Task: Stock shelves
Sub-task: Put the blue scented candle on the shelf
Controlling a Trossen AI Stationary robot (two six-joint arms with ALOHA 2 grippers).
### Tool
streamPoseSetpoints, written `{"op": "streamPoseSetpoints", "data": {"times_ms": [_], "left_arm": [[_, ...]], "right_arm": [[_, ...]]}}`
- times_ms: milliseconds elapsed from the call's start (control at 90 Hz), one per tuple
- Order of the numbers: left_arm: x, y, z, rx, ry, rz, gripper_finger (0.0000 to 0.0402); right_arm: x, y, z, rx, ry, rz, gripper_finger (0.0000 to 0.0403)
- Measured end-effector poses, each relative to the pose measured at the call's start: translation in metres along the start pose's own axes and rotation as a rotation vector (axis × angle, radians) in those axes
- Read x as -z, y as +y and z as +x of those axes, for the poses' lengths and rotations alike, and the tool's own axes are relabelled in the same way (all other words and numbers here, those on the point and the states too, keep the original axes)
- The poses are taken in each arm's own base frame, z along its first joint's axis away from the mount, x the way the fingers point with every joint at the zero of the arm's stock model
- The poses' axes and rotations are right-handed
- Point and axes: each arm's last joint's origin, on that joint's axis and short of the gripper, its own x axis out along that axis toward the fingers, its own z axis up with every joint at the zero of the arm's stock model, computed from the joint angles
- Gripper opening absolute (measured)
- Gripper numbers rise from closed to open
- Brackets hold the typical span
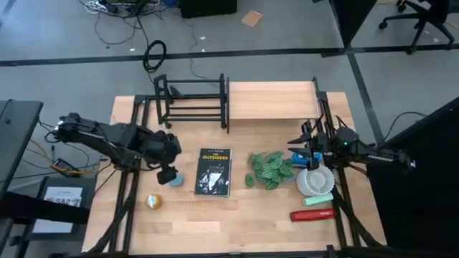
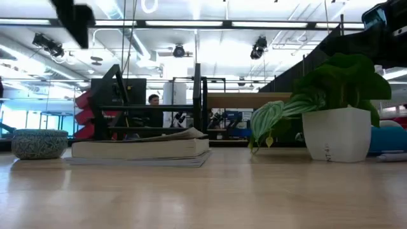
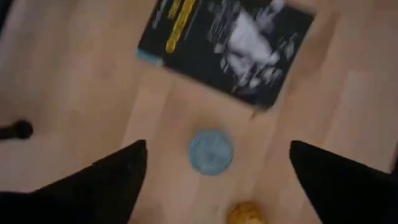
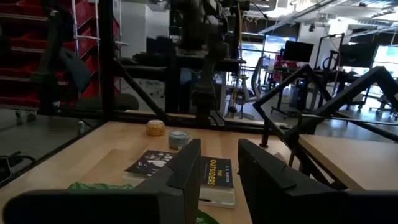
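Left gripper (image 1: pixel 167 174) is hanging above the tabletop (image 1: pixel 237 215) over the small blue round dish (image 1: pixel 176 180), jaws spread wide; in the left wrist view the dish (image 3: pixel 211 150) is sitting between the two dark fingers (image 3: pixel 112 174), not touched. A yellow ball (image 1: pixel 153 201) is lying nearby toward the front edge, and the black book (image 1: pixel 214 172) is lying flat just beside the dish.

Right gripper (image 1: pixel 310 148) is hovering by the potted plant (image 1: pixel 270 169) and the white bowl (image 1: pixel 315 180), jaws parted with a narrow gap, holding nothing. A blue item (image 1: pixel 300 158) is lying under it; a green bar (image 1: pixel 318 198) and a red box (image 1: pixel 312 214) are lying near the front right.

The black metal-bar rack (image 1: pixel 192 100) is standing at the far edge, left of centre, with the wooden board shelf (image 1: pixel 271 99) right beside it. The rack is well apart from either gripper.
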Motion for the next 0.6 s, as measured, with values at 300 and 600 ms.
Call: {"op": "streamPoseSetpoints", "data": {"times_ms": [300, 600], "left_arm": [[0.020, 0.001, 0.051, -0.008, 0.080, 0.028, 0.0394], [0.034, 0.005, 0.086, 0.001, 0.073, 0.105, 0.0393]], "right_arm": [[0.000, 0.000, 0.000, 0.000, -0.002, 0.000, 0.0077], [0.000, 0.000, 0.000, 0.000, -0.001, -0.001, 0.0077]]}}
